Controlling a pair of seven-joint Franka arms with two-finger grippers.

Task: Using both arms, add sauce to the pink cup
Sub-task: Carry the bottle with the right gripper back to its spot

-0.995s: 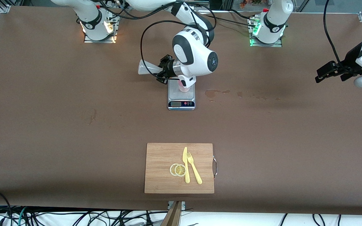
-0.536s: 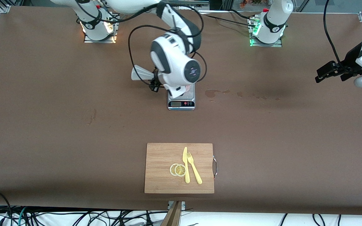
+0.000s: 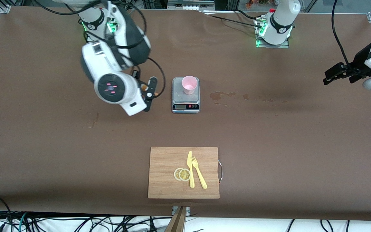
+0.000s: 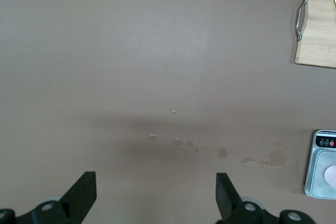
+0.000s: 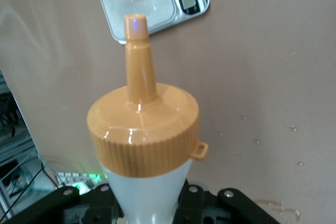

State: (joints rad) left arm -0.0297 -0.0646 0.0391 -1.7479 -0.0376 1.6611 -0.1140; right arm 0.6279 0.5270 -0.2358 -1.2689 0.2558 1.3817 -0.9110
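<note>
Now your right gripper (image 3: 149, 93) stays clamped on the sauce bottle (image 5: 143, 145), swung off the pink cup (image 3: 189, 84) on the scale (image 3: 185, 103), while your left gripper (image 3: 340, 74) waits open.

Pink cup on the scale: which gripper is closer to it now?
Right. The right gripper, holding the sauce bottle, sits beside the scale bearing the pink cup; the left gripper waits at the table's end.

right arm: swung away from the scale (image 3: 185, 95) toward its own end of the table
right gripper (image 3: 147, 91): now held over bare table beside the scale, no longer over it
sauce (image 5: 143, 145): carried along in the closed fingers, still tilted
pink cup (image 3: 189, 84): uncovered, now seen whole on the scale
</note>
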